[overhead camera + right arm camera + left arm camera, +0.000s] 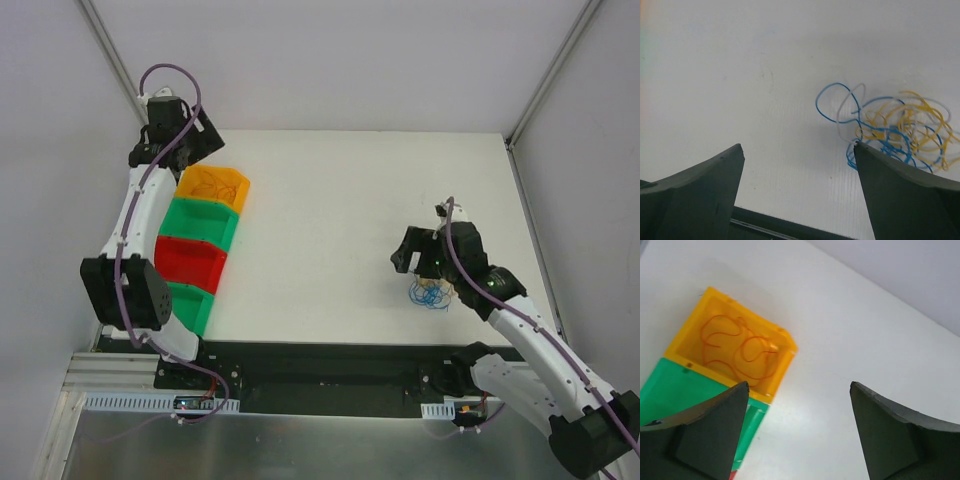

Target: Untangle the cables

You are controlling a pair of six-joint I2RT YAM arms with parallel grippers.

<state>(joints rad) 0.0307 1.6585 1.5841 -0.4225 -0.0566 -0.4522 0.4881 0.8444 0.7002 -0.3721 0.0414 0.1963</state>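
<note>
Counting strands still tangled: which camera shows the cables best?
Right wrist: the cables show as separate blue, yellow and pale loops. The top view gives a tiny clump by the right gripper; left wrist shows only the orange one in the yellow bin.

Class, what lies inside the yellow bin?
One thin orange cable, looped loosely on the yellow bin's floor; nothing else shows there. In the top view the left arm hides the bin's left edge.

White worktop, and a loose tangle of blue, yellow and pale cables lies flat on it, just beside the right gripper. Near the left gripper, touching in a row: yellow bin, green bin, red bin, second green bin.
</note>
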